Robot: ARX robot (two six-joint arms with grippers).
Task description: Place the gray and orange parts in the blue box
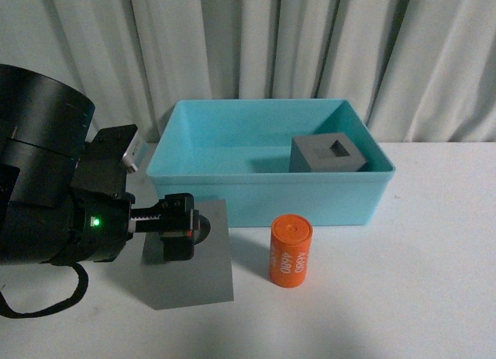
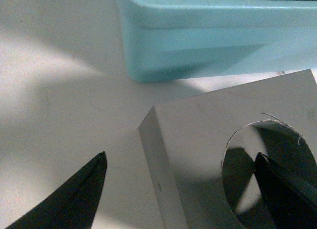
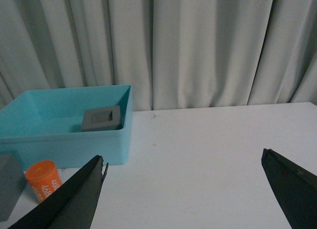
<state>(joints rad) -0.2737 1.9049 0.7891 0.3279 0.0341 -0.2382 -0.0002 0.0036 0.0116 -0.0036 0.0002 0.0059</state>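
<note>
A gray cube with a round recess [image 1: 200, 267] stands on the white table in front of the blue box [image 1: 263, 198]. My left gripper [image 1: 177, 227] is open and straddles one wall of that cube [image 2: 198, 140]: one finger [image 2: 290, 197] is inside the recess, the other finger [image 2: 74, 202] is outside over the table. A second gray cube [image 1: 328, 153], with a rectangular recess, sits inside the box at its right. The orange cylinder [image 1: 290, 250] stands upright before the box. My right gripper [image 3: 183, 160] is open over bare table, well apart from the cylinder [image 3: 43, 179] and box [image 3: 69, 145].
A pale curtain [image 1: 310, 41] hangs close behind the table. The left arm's black body [image 1: 46, 181] fills the left of the front view. White tabletop [image 1: 418, 281] stretches to the right of the cylinder.
</note>
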